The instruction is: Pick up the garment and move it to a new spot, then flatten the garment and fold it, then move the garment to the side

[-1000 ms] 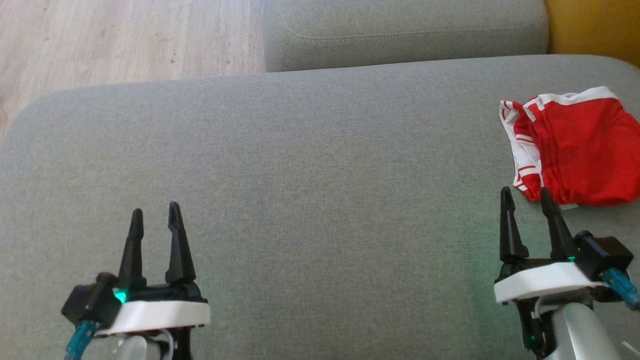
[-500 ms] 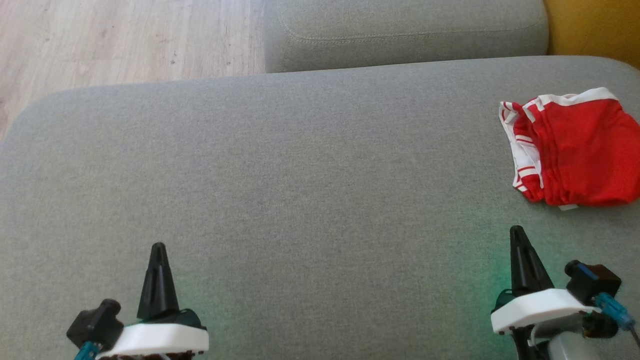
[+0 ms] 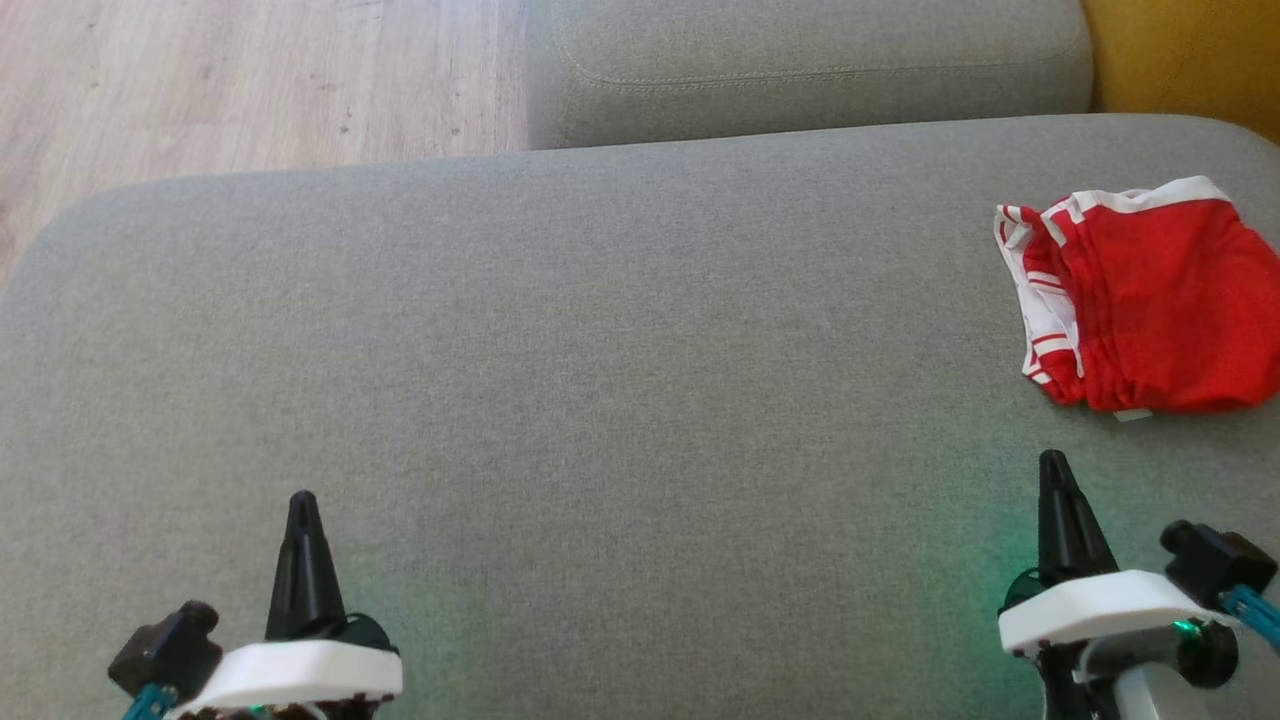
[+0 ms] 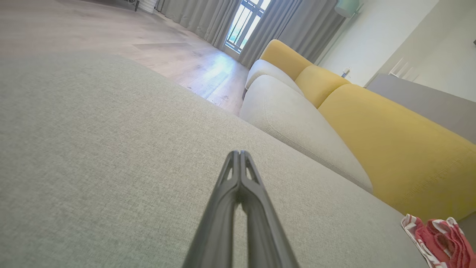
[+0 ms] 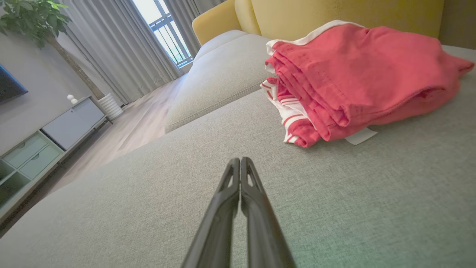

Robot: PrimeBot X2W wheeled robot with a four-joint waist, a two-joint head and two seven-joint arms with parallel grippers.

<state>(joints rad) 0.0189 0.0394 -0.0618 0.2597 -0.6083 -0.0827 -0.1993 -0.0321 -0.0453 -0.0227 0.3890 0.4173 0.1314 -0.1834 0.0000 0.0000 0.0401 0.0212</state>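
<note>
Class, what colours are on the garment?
Garment: red with white striped trim; best in right wrist view.

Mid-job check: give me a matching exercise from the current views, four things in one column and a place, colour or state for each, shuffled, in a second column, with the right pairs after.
Column 1
1. garment
2. left gripper
3. right gripper
4. sofa backrest

Column 2
A. yellow
B. shut, close to the garment but not touching it
C. red with white trim, lying at the right side of the grey seat cushion
D. shut, over bare cushion at the lower left of the head view

Pairs: 1-C, 2-D, 3-B, 4-A
</note>
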